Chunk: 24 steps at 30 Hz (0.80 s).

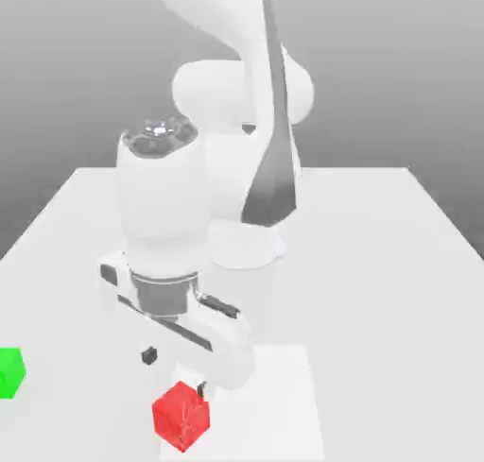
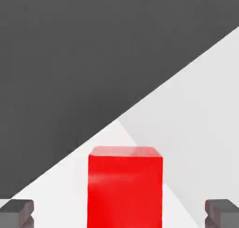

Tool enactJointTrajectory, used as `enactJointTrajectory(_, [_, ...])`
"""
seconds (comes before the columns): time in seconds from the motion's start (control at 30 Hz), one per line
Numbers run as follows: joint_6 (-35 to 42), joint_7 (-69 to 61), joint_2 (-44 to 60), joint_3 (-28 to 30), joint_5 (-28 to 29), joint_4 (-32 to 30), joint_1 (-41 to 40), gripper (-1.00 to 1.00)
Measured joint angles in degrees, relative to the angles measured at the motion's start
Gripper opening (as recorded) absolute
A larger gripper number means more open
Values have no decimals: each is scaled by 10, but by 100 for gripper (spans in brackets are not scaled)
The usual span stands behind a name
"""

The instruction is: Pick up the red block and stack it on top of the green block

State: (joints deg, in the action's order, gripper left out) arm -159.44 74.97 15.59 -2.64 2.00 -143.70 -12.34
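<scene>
My end effector (image 2: pixel 119 214) is spread wide around the red block (image 2: pixel 125 192), green block (image 1: pixel 9 372) well apart on the counter (image 1: pixel 388 328).

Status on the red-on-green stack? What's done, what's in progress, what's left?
Done: the hand is open and lined up, with the red block between its fingers in the hand view, a gap on each side.
In progress: looks like the grasp; nothing is gripped.
Left: close on the red block, lift, carry it to the green block at the exterior view's left edge, stack, release.
</scene>
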Motion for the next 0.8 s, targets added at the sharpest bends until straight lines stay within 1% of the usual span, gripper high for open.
enactJointTrajectory(0.07, [-35, 4, 42, 5, 4, 6, 4, 0])
enactJointTrajectory(0.1, [-43, 5, 52, 6, 6, 7, 5, -100])
enactJointTrajectory(0.3, [-49, 6, 58, 6, 7, 8, 5, -100])
enactJointTrajectory(0.37, [-30, 4, 35, 3, 4, 5, 3, -100])
enactJointTrajectory(0.5, [35, -3, -40, -1, -7, -6, -3, -100])
enactJointTrajectory(0.73, [94, 46, -55, 106, -46, 37, -102, -100])
enactJointTrajectory(0.8, [100, 58, -43, 136, -62, 54, -134, -100])
